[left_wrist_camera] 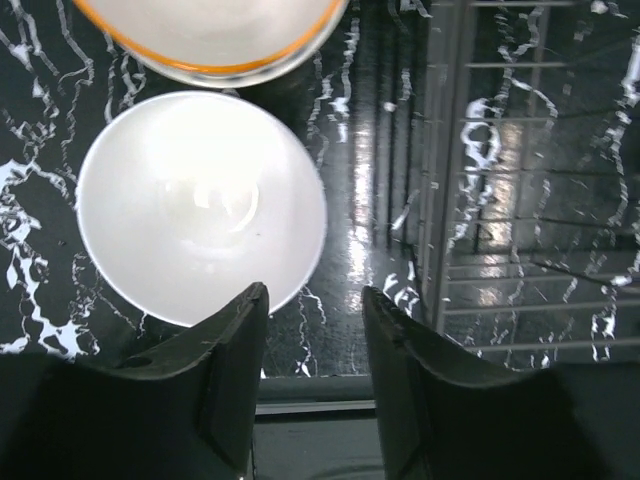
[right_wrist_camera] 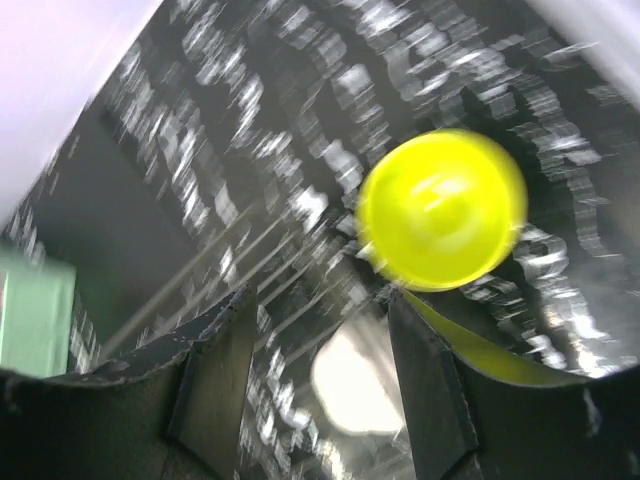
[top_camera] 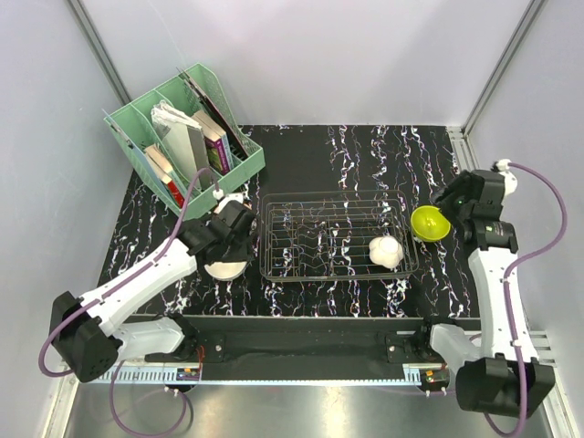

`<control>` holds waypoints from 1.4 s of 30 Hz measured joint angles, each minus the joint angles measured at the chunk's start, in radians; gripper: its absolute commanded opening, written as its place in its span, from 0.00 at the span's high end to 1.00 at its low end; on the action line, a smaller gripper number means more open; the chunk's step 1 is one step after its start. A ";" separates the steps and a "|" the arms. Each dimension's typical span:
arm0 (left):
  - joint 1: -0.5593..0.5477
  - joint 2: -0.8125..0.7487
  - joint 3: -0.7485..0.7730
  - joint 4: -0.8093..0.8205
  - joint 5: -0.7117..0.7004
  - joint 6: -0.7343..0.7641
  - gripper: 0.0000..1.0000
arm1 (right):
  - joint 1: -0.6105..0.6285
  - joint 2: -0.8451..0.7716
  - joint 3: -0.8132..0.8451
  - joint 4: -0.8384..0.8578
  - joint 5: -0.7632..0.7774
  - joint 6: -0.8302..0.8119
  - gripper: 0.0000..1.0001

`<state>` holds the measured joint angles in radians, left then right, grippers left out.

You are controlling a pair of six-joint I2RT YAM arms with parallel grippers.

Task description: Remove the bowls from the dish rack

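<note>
The dark wire dish rack (top_camera: 310, 239) stands mid-table with one white bowl (top_camera: 386, 252) in its right end. Just right of the rack is the bright yellow-green bowl (top_camera: 430, 223); my right gripper (top_camera: 449, 206) is beside it. In the blurred right wrist view this gripper (right_wrist_camera: 320, 300) is open, the yellow-green bowl (right_wrist_camera: 443, 208) lies just past its right fingertip, and the white bowl (right_wrist_camera: 365, 375) shows below. My left gripper (left_wrist_camera: 315, 300) is open and empty above a white bowl (left_wrist_camera: 200, 205) on the table left of the rack (left_wrist_camera: 530, 200). An orange-rimmed bowl (left_wrist_camera: 210, 40) sits beyond it.
A mint-green file organiser (top_camera: 182, 137) with books stands at the back left, close to the left arm. Grey walls close in the table on the left, back and right. The black marbled tabletop (top_camera: 356, 155) stretches behind the rack.
</note>
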<state>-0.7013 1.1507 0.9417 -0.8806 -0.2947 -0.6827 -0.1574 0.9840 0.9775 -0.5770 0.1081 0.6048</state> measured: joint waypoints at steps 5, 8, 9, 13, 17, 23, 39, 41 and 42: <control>-0.042 -0.004 0.076 0.012 0.006 0.003 0.43 | 0.133 0.014 0.021 -0.039 -0.070 -0.031 0.37; -0.065 0.014 0.160 0.018 0.008 0.014 0.42 | 0.167 0.020 0.020 -0.077 -0.111 -0.050 0.39; -0.078 0.032 0.201 0.024 0.012 0.023 0.38 | 0.173 0.019 0.018 -0.085 -0.123 -0.056 0.39; -0.116 0.163 0.375 0.083 0.089 0.052 0.37 | 0.179 0.025 -0.002 -0.109 -0.174 -0.088 0.39; -0.135 0.359 0.518 0.208 0.216 0.065 0.37 | 0.185 0.061 -0.021 -0.128 -0.222 -0.108 0.40; -0.143 0.642 0.632 0.359 0.431 0.046 0.37 | 0.233 0.098 -0.054 -0.133 -0.254 -0.126 0.41; -0.204 0.719 0.534 0.566 0.599 -0.050 0.37 | 0.402 0.225 -0.099 -0.137 -0.174 -0.121 0.36; -0.206 0.692 0.492 0.568 0.589 -0.051 0.37 | 0.416 0.238 -0.102 -0.135 -0.150 -0.119 0.31; -0.205 0.669 0.464 0.567 0.576 -0.050 0.37 | 0.421 0.240 -0.105 -0.135 -0.137 -0.118 0.30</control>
<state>-0.9062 1.8202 1.4059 -0.3138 0.2817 -0.7326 0.2638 1.2236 0.8726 -0.7124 -0.0288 0.4866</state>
